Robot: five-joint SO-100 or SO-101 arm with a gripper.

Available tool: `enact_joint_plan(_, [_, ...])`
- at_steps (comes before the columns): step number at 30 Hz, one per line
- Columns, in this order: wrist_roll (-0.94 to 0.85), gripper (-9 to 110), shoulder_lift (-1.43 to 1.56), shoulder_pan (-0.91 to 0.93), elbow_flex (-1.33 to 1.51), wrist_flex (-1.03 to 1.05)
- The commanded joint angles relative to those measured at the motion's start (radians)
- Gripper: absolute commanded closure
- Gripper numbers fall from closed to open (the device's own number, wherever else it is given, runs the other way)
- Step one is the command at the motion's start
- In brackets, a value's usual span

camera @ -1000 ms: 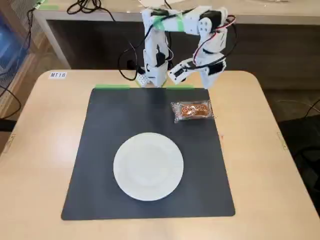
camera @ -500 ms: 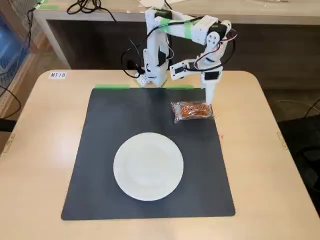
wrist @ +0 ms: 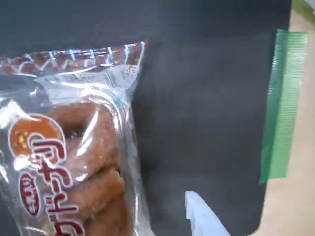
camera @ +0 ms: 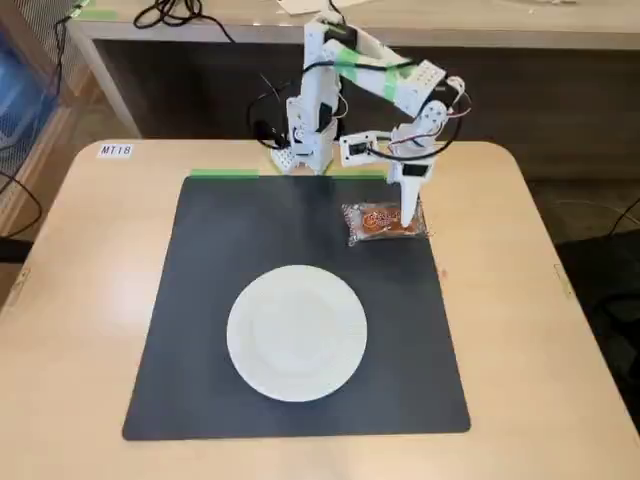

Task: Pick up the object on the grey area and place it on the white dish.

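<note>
The snack packet (camera: 383,222), clear plastic with a brown-orange pastry and red lettering, lies on the dark grey mat (camera: 250,240) near its far right corner. It fills the left of the wrist view (wrist: 74,162). My gripper (camera: 409,216) points down at the packet's right end, low over the mat. In the wrist view one white fingertip (wrist: 199,214) shows just right of the packet's edge, with no second finger beside it, so the jaws stand apart. The white dish (camera: 297,332) sits empty on the mat (wrist: 206,98), in front of the packet.
The arm's base (camera: 310,140) stands at the table's far edge behind the mat. Green tape (camera: 222,173) marks the mat's far edge and also shows in the wrist view (wrist: 280,108). Beige tabletop (camera: 90,260) surrounds the mat. A shelf with cables runs behind the table.
</note>
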Motion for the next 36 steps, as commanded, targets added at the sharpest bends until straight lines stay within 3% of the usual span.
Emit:
enact_joint_plan(1, [-0.026,50,-0.02,0.018,0.018,-0.086])
enact_joint_plan(8, [-0.034,56,0.089,0.066,0.272,-0.351])
enact_joint_plan(17, [-0.124,87,0.14,0.132,0.405,-0.543])
enact_joint_plan(21, [-0.187,95,0.13,0.147,0.394,-0.586])
enact_joint_plan(30, [-0.376,97,0.325,0.15,0.391,-0.736])
enact_joint_plan(36, [-0.552,97,0.523,0.201,0.397,-0.95])
